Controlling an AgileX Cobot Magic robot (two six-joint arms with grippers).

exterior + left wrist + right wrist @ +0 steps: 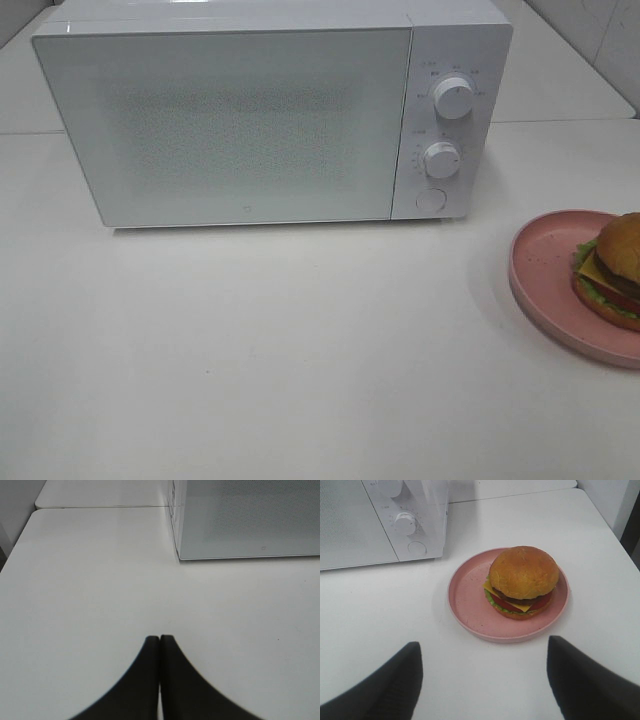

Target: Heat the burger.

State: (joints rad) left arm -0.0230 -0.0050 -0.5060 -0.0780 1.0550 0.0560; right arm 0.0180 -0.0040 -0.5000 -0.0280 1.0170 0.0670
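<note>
The burger [612, 270] sits on a pink speckled plate [545, 275] at the right edge of the white table; in the right wrist view the burger [522, 580] rests on the plate [467, 595] ahead of my right gripper [482, 672], which is open and empty, short of the plate. The white microwave [250, 120] stands at the back with its door shut. My left gripper [160, 645] is shut and empty over the bare table, near the microwave's left front corner [182, 555]. Neither gripper shows in the exterior high view.
The microwave has two knobs [453, 97] and a round button [430, 199] on its right panel. A table seam runs behind the microwave. The table edge lies close to the right of the plate.
</note>
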